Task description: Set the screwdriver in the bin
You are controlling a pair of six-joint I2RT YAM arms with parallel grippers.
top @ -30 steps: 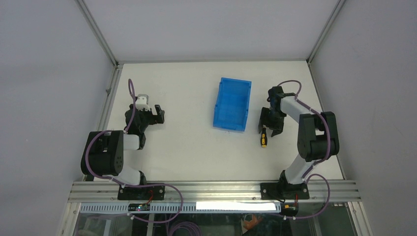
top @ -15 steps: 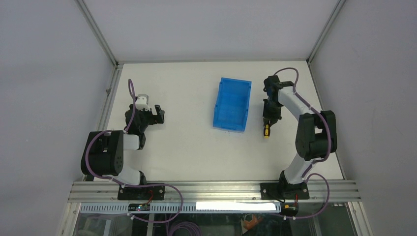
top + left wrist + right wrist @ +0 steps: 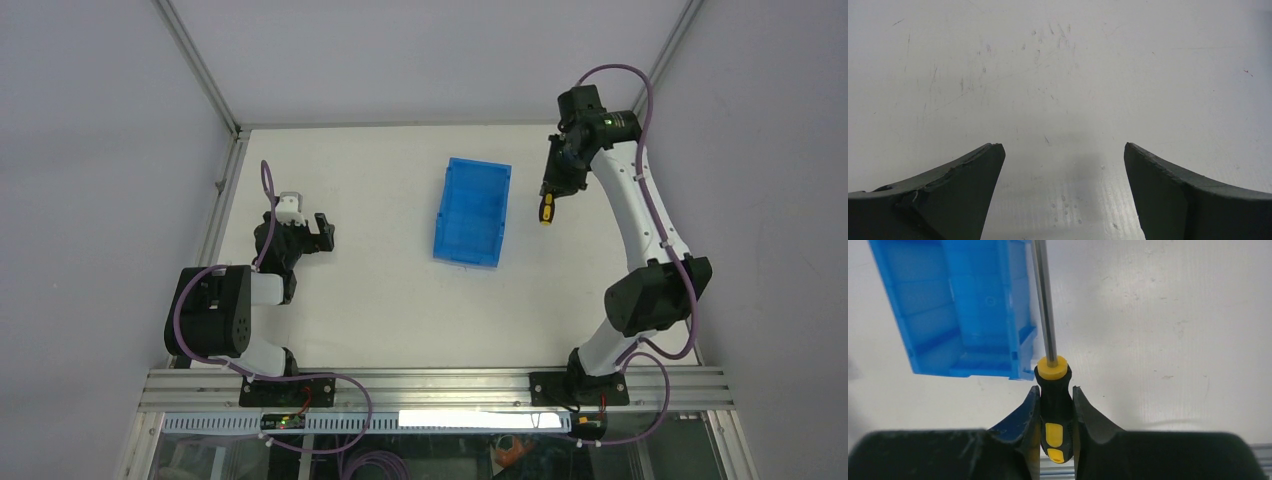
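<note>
Holding the screwdriver (image 3: 1052, 371) by its black-and-yellow handle, my right hand (image 3: 1055, 392) has both fingers pressed against the grip, one on each side, nearly closed. The thin metal shaft runs back under the hand, across the wrist camera's view. From above, I see the right hand (image 3: 556, 185) raised on an outstretched arm, above the bench (image 3: 380, 290). It is just to the right of the bin (image 3: 503, 215), level with its far half, and the screwdriver (image 3: 546, 208) shows at its tip. In the right wrist view the shaft runs just right of the blue bin (image 3: 948, 305) along one wall. My left hand (image 3: 1063, 147) is well apart on the left, fingers spread wide over bare bench with nothing between them.
</note>
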